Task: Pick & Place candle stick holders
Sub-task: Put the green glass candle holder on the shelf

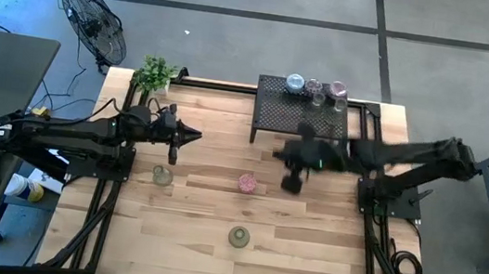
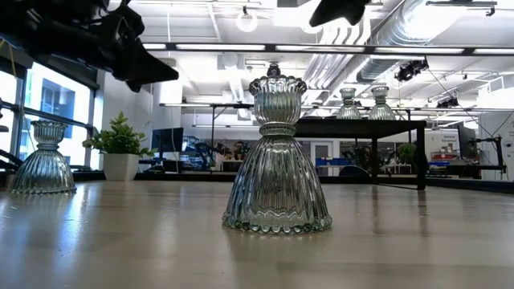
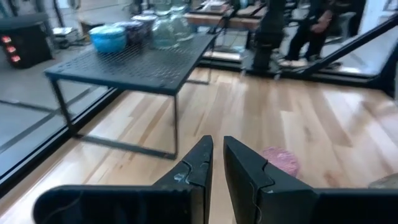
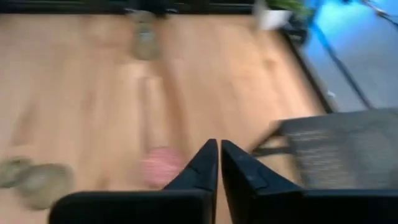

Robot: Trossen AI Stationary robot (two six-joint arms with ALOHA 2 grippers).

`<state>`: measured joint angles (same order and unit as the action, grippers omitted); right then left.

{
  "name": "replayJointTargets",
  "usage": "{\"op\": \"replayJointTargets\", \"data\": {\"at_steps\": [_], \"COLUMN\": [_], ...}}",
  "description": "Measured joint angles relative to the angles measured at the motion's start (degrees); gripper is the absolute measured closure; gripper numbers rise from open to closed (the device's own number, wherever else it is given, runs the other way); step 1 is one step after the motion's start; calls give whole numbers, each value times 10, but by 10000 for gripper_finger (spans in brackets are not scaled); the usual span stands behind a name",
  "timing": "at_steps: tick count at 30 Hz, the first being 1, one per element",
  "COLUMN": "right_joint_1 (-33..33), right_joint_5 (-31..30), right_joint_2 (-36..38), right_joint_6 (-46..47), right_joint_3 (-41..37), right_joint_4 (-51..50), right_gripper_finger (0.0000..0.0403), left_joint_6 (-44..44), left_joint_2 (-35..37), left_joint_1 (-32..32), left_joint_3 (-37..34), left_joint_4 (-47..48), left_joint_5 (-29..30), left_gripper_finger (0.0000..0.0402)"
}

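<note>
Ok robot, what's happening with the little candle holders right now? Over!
Left gripper shut, empty, above table. Right gripper shut, empty, beside rack. Pink holder, clear holder, green holder on table. Nothing in the way.

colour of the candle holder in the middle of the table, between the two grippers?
Pink; clearest in the high view.

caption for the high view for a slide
Three holders on the table, more on the rack; both pincers shut, right pincer near the pink one.
</note>
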<state>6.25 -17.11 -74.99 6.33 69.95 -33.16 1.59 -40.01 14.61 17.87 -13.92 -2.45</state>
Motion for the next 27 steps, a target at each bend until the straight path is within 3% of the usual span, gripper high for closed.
{"op": "replayJointTargets", "data": {"at_steps": [8,13,17,21,27], "right_joint_1": [172,230,251,247,212], "right_joint_5": [-80,-67,-15,-3,16], "right_joint_2": [-47,-117,-175,-210,-253], "right_joint_6": [96,118,118,117,87], "right_joint_3": [-88,-88,-89,-88,-88], "right_joint_4": [146,237,292,314,348], "right_gripper_finger": [359,293,201,121,85], "left_joint_6": [0,-2,-2,-2,-4], "left_joint_2": [0,0,0,0,0], "left_joint_1": [0,0,0,0,0], "left_joint_3": [0,0,-1,-1,-1], "left_joint_4": [-1,2,5,5,4], "left_joint_5": [-9,-11,-11,-11,-10], "left_gripper_finger": [364,364,364,364,364]}}
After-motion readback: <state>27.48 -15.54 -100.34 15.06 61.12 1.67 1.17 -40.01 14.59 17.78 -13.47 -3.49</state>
